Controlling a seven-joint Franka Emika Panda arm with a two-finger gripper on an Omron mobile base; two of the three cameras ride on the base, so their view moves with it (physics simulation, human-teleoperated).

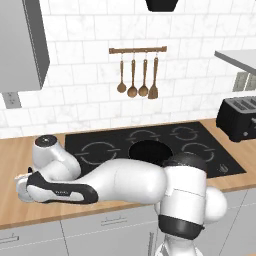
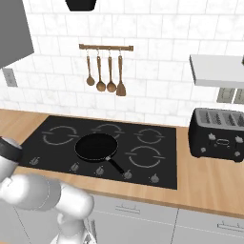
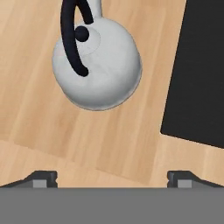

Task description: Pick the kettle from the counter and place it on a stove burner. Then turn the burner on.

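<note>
The gripper (image 3: 112,177) is seen in the hand view with its two tips spread wide apart, and nothing is held between them. It hangs over the counter (image 3: 39,127), looking down, and the kettle (image 3: 98,61) is seen past the tips, not between them and not touched. The kettle sits on the counter just beside the stove (image 3: 199,70), off its edge, with its black loop handle standing up. In the left base view the arm is bent low over the counter beside the stove's left end, and the kettle is hidden by it there. A black pan (image 2: 96,146) is seen near the middle of the stove, and the knobs (image 2: 127,175) run along the stove's front edge. A toaster (image 2: 217,134) stands on the counter on the other side of the stove. So nothing is done yet, it seems. The kettle is yet to be grabbed, lifted, and set on the burner (image 2: 145,157). After that, a knob is to be turned.
</note>
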